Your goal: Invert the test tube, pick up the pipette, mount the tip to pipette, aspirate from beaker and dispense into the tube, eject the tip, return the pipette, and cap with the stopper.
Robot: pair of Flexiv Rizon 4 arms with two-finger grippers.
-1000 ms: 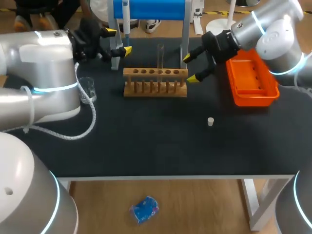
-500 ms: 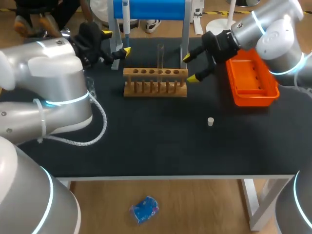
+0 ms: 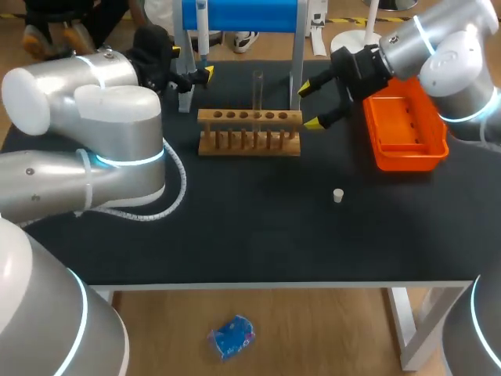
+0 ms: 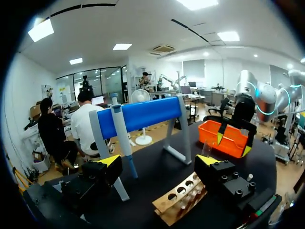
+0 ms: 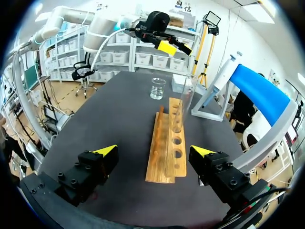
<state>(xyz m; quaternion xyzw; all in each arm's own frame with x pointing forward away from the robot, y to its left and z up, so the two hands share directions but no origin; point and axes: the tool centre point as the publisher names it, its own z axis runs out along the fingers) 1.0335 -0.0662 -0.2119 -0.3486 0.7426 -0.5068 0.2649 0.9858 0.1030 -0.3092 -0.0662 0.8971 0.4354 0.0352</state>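
Head view | shows left gripper (image 3: 190, 64) spread wide, nearer the white pipette with blue stem (image 3: 202, 27) on the blue-barred stand (image 3: 239, 14) than a second ago; suggests pick-up starting | finds right gripper (image 3: 310, 105) also spread, drawn slightly back from the clear glass test tube (image 3: 257, 90); tube upright in the wooden rack (image 3: 249, 133)

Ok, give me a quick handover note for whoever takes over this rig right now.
Left gripper: open, empty, beside the pipette, which hangs on its blue stand.
Right gripper: open, empty, between the rack and the orange tray.
Test tube upright in the rack; stopper loose on the table; beaker beyond the rack's left end.
Done: tube apparently set upright. Left: everything from picking up the pipette onward.
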